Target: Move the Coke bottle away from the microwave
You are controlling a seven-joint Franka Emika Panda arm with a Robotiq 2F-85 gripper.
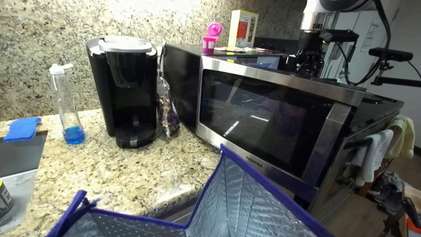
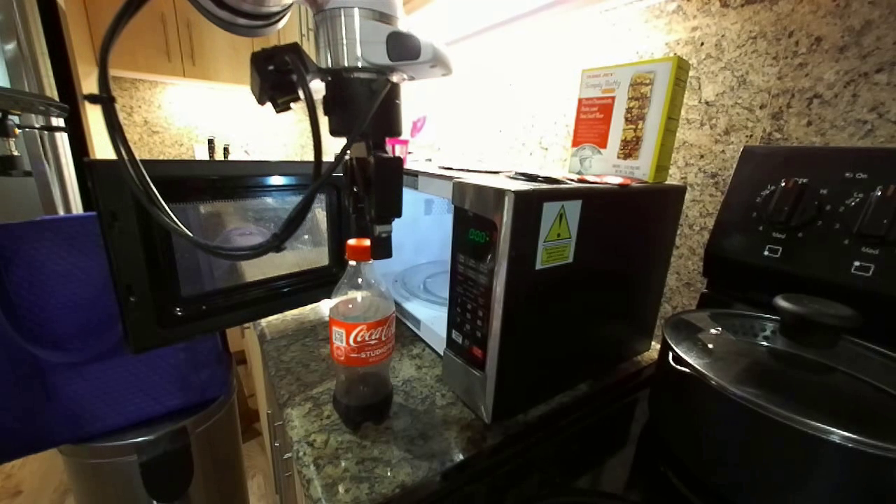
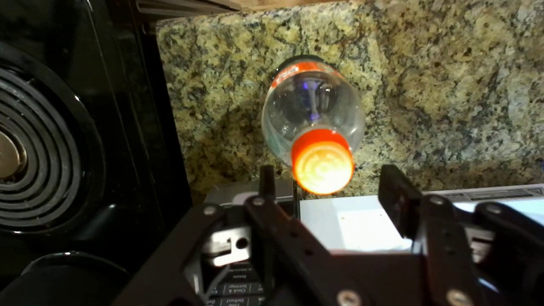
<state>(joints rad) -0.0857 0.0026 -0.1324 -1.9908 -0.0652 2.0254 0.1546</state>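
Observation:
The Coke bottle, clear with a red cap, red label and dark liquid low inside, stands upright on the counter before the open microwave. In an exterior view the microwave's open door hides most of the bottle's area. In the wrist view the Coke bottle shows from above. My gripper is open, its fingertips apart on either side of the cap in that view, touching neither side. In an exterior view the gripper points down close by the cap, at about its height, on the microwave side.
The microwave door stands swung out beside the arm. A purple insulated bag is near the door. A snack box and pink cup stand on the microwave. A lidded pot, stove coil and coffee maker are nearby.

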